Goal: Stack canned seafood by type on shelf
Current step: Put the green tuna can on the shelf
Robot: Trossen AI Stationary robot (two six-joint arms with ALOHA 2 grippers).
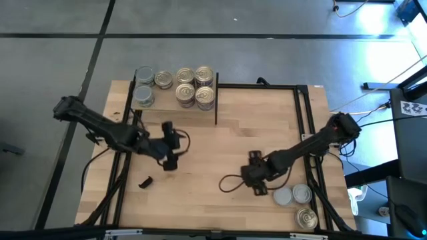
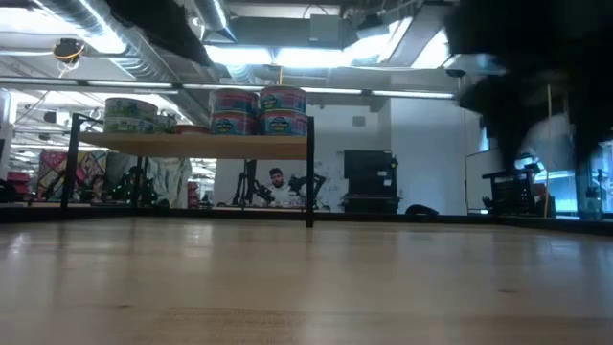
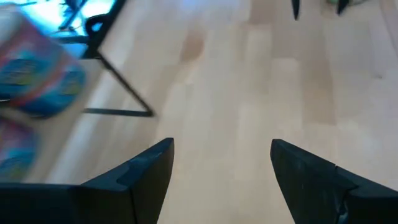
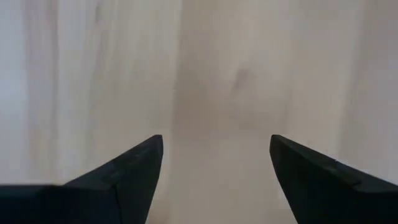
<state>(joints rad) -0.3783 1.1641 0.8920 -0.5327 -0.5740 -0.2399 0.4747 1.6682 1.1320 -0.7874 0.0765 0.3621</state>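
Observation:
The shelf (image 1: 175,107) stands at the table's far left and bears several tins of canned seafood (image 1: 185,77), silver-topped ones on its left and gold-topped ones on its right; in the low view, tins (image 2: 259,110) on its right part stand two high. Three loose tins (image 1: 293,195) rest on the table at the near right. My left gripper (image 1: 172,143) hovers open over bare wood just near of the shelf, and its wrist view (image 3: 221,168) shows nothing between the fingers. My right gripper (image 1: 257,177) hangs open left of the loose tins, over bare table (image 4: 216,162).
A black metal frame (image 1: 303,107) runs along the table's far and right sides. A small black piece (image 1: 145,181) lies on the wood at the near left. A dark cable loop (image 1: 230,183) trails beside my right gripper. Bare wood lies between the two grippers.

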